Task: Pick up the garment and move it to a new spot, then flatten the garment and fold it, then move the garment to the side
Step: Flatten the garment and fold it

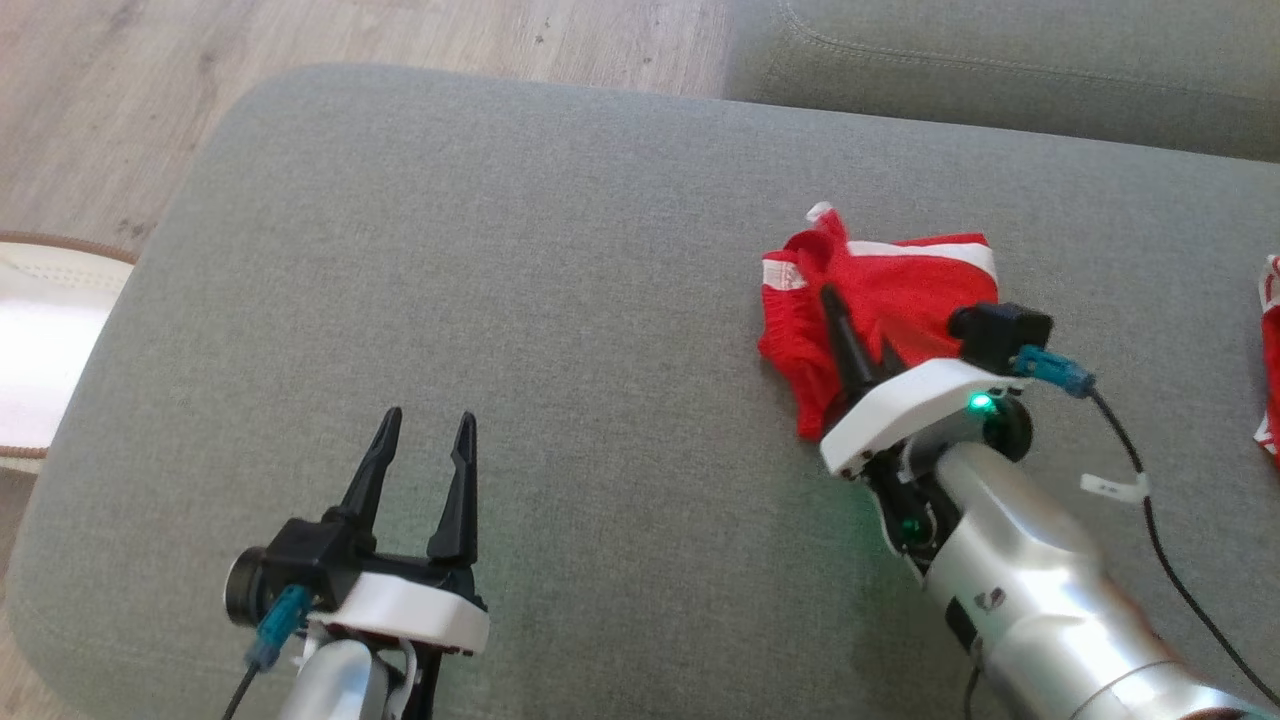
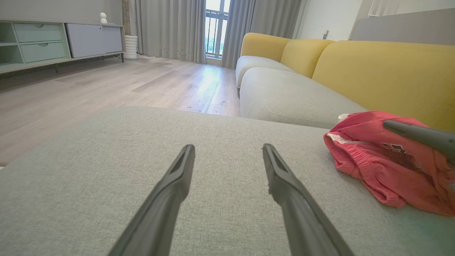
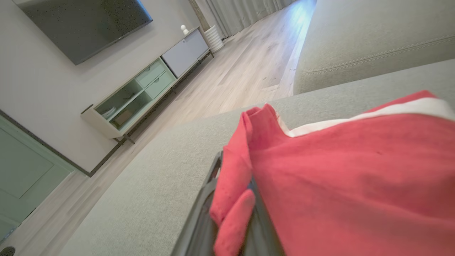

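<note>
Overhead and low angles on garment (image 1: 900, 290)

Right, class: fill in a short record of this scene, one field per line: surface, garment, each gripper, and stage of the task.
Surface: grey cushion
Garment: red garment, white trim, partly folded on the cushion
Right gripper: shut on a fold of the garment
Left gripper: open, over bare cushion, apart from the garment
Stage: already flattened, folding under way

A pale wood floor (image 2: 106, 81) shines where light comes through the window (image 2: 216, 28). Grey curtains (image 2: 170, 28) hang beside it. A yellow sofa (image 2: 373, 67) has grey seats. A low cabinet (image 2: 53, 42) stands under a dark TV (image 3: 85, 25).
</note>
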Robot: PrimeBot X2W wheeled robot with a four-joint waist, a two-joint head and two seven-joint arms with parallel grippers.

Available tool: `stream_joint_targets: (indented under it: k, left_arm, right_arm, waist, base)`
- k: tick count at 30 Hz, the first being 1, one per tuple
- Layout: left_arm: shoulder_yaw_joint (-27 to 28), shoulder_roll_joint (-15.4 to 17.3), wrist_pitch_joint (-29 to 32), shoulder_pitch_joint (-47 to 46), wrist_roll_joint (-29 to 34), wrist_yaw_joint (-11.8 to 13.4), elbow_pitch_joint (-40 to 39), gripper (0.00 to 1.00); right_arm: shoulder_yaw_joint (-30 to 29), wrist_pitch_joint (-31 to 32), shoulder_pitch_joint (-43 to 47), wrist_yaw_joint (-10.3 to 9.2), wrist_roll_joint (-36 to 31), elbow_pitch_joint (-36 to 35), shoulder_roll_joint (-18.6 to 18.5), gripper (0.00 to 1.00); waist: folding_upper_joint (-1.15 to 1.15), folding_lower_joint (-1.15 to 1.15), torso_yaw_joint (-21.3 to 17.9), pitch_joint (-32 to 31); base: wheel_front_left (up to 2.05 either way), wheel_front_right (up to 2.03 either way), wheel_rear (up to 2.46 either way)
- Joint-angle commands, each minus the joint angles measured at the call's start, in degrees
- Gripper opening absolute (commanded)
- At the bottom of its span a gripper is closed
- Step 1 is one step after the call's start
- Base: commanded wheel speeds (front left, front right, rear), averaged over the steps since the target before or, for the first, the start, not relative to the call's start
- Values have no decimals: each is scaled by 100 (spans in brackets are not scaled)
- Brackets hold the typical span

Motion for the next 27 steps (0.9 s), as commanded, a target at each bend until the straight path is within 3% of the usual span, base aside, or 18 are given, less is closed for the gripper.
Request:
stream_joint_targets:
  k: [1,4,5,6,18,27]
  left_arm:
    - [176,46,-29,-131,20,31,-162,100]
    - [178,46,-29,-125,7,40,-154,100]
    - [181,46,-29,-121,3,41,-147,100]
    - [182,46,-29,-117,2,42,-138,100]
    - [246,46,-29,-162,27,53,-130,100]
    - [334,46,-29,-211,-64,21,-644,100]
  right_arm:
    - [228,-56,-25,-4,85,-163,88,0]
    - [606,49,27,-4,250,-141,88,0]
    - [742,127,45,-4,291,-108,88,74]
    - [860,200,63,-4,347,-84,88,100]
    - [2336,978,170,-4,809,-639,88,100]
    - [1769,70,-233,-4,128,-175,69,100]
  waist:
    - [0,0,-8,4]
    - [0,0,-31,12]
    - [0,0,-43,10]
    - [0,0,-56,9]
    - [0,0,-294,-39]
    - [0,0,-647,-101]
  base:
    - [0,0,0]
    - [0,0,0]
    - [0,0,0]
    - [0,0,0]
    - [0,0,0]
    - [0,0,0]
